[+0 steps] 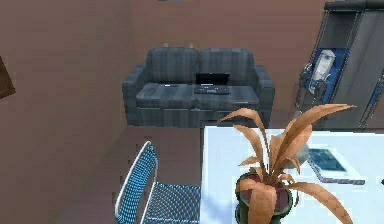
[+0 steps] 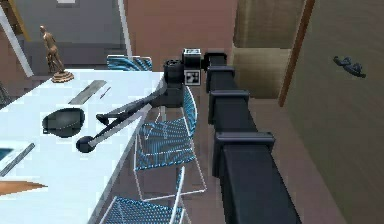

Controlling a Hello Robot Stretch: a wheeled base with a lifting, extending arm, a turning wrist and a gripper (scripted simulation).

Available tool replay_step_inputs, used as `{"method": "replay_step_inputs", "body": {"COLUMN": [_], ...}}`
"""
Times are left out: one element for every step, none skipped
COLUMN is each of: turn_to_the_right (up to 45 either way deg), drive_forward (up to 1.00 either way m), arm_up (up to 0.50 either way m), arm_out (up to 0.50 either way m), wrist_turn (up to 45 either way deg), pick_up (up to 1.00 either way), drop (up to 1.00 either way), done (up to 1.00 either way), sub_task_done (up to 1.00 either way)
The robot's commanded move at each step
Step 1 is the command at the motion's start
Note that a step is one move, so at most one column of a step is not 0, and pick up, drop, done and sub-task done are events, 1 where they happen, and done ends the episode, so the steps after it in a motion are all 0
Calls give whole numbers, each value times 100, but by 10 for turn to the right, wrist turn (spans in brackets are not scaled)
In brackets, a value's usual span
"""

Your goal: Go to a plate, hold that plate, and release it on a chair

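Reach-and-grasp step: the near blue chair (image 2: 165,152) stands at the table (image 2: 70,175) edge. The pincer (image 2: 95,132) hangs above the table, and I can't tell if it holds anything. The dark round dish (image 2: 62,122), likely the plate, lies just left. Next: secure it, lift clear.

Bare tabletop (image 2: 75,178) lies open to you toward the arm side view's bottom. A dark dish (image 2: 62,122) sits near the claw (image 2: 90,142), and blue wire chairs (image 2: 165,145) line the tabletop's edge.
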Motion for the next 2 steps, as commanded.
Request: {"method": "replay_step_inputs", "body": {"turn_to_the_right": [0,0], "drive_forward": [0,0], "arm_up": [0,0], "arm_out": [-10,0], "wrist_turn": [0,0], "pick_up": [0,0], "drop": [0,0], "done": [0,100], "sub_task_done": [0,0]}}
